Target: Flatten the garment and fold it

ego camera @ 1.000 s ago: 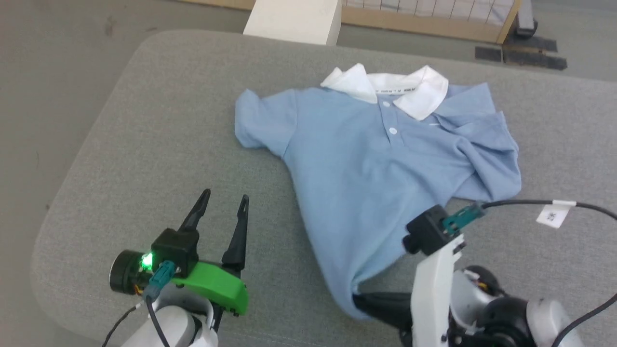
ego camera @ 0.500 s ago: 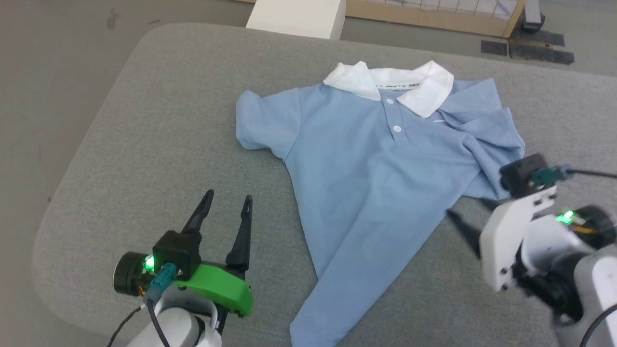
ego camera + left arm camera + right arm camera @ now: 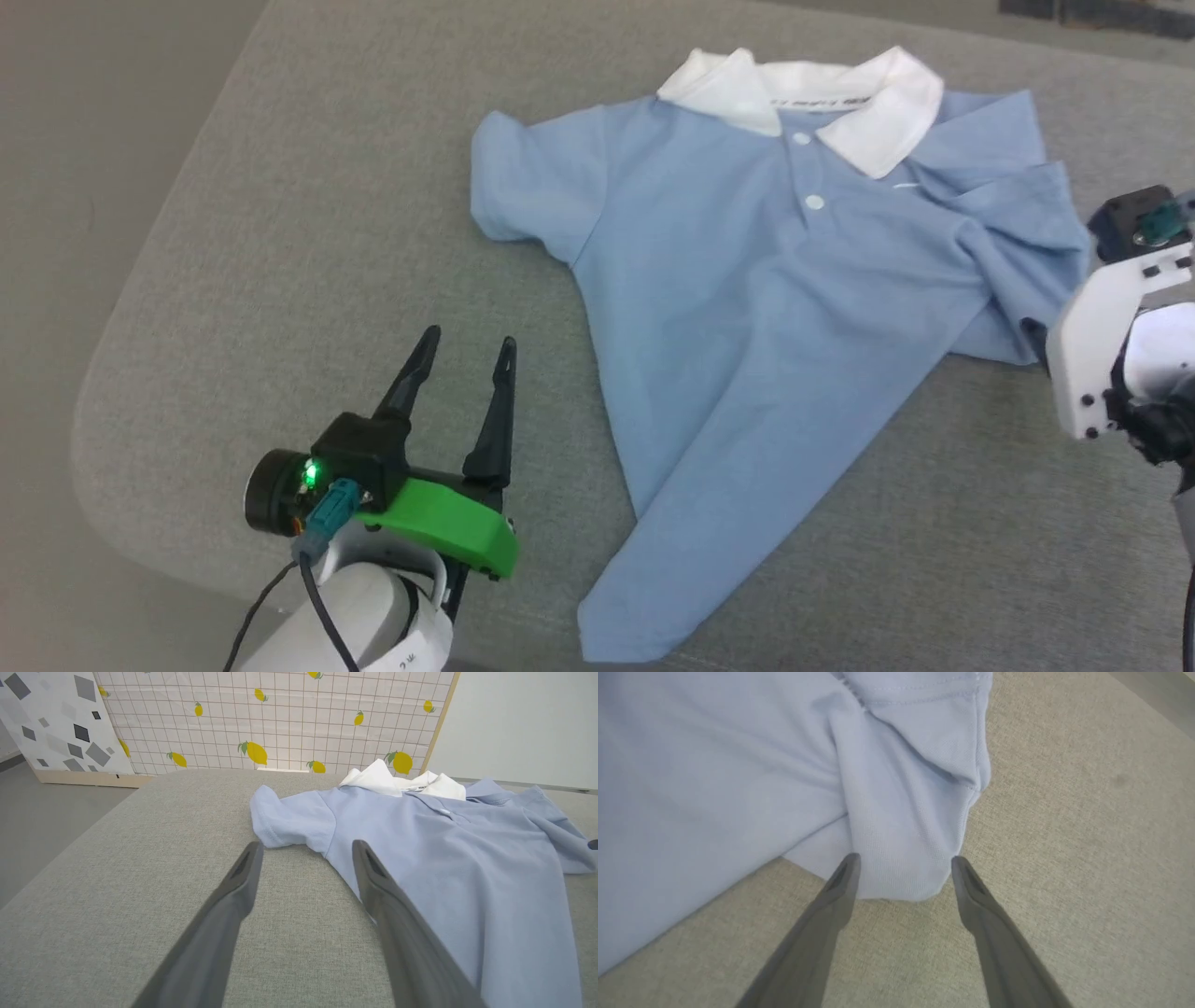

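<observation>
Seemingly empty right hand [image 3: 906,858], spread wide

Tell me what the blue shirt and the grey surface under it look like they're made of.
The shirt looks like a soft cotton-type piqué knit, matte: the right wrist view shows a fine dimpled texture, stitched hems and limp folds. Its white collar seems a smoother knit, though that is less certain. The grey surface appears to be coarse woven upholstery fabric, matte, with a flecked grain.
</observation>
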You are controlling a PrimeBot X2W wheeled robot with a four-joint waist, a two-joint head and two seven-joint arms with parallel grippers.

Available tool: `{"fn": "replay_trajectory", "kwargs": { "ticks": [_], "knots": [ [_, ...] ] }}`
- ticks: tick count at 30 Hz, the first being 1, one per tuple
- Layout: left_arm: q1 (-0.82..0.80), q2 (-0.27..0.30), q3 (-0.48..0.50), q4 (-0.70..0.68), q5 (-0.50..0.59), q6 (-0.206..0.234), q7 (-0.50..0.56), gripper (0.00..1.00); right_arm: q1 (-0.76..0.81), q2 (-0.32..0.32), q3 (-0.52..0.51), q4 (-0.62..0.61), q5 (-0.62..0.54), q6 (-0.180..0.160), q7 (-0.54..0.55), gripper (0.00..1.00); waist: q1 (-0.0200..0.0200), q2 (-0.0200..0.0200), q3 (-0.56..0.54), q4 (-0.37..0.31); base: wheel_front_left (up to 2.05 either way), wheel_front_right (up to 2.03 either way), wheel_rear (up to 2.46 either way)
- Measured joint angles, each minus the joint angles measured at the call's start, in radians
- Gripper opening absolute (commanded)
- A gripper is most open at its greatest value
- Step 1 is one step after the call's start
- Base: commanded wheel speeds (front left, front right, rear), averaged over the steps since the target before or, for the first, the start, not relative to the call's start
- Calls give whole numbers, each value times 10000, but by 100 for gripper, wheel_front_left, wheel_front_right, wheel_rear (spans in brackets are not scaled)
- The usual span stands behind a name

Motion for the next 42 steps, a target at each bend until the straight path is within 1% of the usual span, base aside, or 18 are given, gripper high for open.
{"fn": "replay_trajectory", "kwargs": {
  "ticks": [5,8,9,10,14,17,20,22,23,25,27,29,32,33,34,38,42],
  "knots": [
    [-7,-111,94,48,82,-90,-13,100,-208,-104,234,830,-102,0,-79,100,0,0,385,255,0,0,0],
    [-7,-130,161,61,105,-105,-13,100,-373,-153,380,1034,-56,0,-226,100,0,0,535,332,0,0,0],
    [-7,-134,188,81,119,-136,-13,100,-429,-171,412,1101,-13,0,-301,37,0,0,567,339,0,0,0],
    [-7,-138,203,102,138,-150,-13,100,-457,-180,453,1149,27,0,-360,0,0,0,573,331,0,0,0],
    [-5,-148,253,192,180,-209,-15,100,-447,-334,819,1227,117,6,-848,0,1,0,476,236,0,0,0],
    [12,-146,297,280,190,-253,-42,100,-211,-876,1124,1072,272,6,-1135,0,1,0,269,110,0,0,0],
    [44,-138,318,336,203,-268,-42,100,185,-1973,1496,656,451,6,-1348,0,0,0,-3,-73,0,0,0],
    [65,-144,297,355,205,-280,-42,100,341,-2660,1580,472,564,6,-1440,0,0,0,-159,-167,0,0,0],
    [65,-151,284,368,205,-280,-42,100,426,-3177,1603,374,665,6,-1501,0,0,0,-281,-232,0,0,0],
    [65,-173,265,376,205,-280,-42,100,491,-3935,1674,272,723,6,-1682,0,0,0,-445,-318,0,0,0],
    [61,-207,244,376,205,-280,-42,100,481,-4569,1722,251,794,4,-1939,0,0,0,-582,-401,0,0,0],
    [58,-240,224,372,207,-280,-44,100,369,-4880,1781,349,792,4,-2314,0,0,0,-648,-460,0,0,0],
    [54,-297,176,366,207,-313,-44,100,-121,-4796,1942,706,706,4,-2755,0,0,0,-622,-472,0,0,0],
    [51,-314,155,368,209,-326,-42,100,-295,-4661,2029,901,696,4,-2857,5,0,0,-591,-459,0,0,0],
    [47,-326,144,368,209,-328,-42,100,-409,-4518,2092,1055,700,4,-2974,100,0,0,-567,-444,0,0,0],
    [-8,-343,148,395,207,-353,-42,100,-737,-3791,2299,1570,769,4,-3590,100,1,0,-504,-395,0,0,0],
    [-53,-322,278,439,184,-349,-42,100,-859,-3156,2033,1799,1037,4,-4186,100,0,0,-597,-490,0,0,0]
  ]
}}
